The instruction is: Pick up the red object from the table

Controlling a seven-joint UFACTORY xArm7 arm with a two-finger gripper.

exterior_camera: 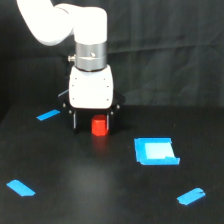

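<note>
Red object (99,125) sat on the table (100,180) between the spread fingers of the gripper (93,123), and we judged it light, rigid and smooth-sided, best pinched across its curved flanks at mid-height.

There's the arm (65,20), glossy white and rounded, filling the upper left of the frame. Below it sits a silver metal collar (90,55), then a boxy white housing (90,87) with softened corners. Under that, the gripper (93,122) is black with thin dark fingers, details hard to make out against the dark backdrop.
</note>
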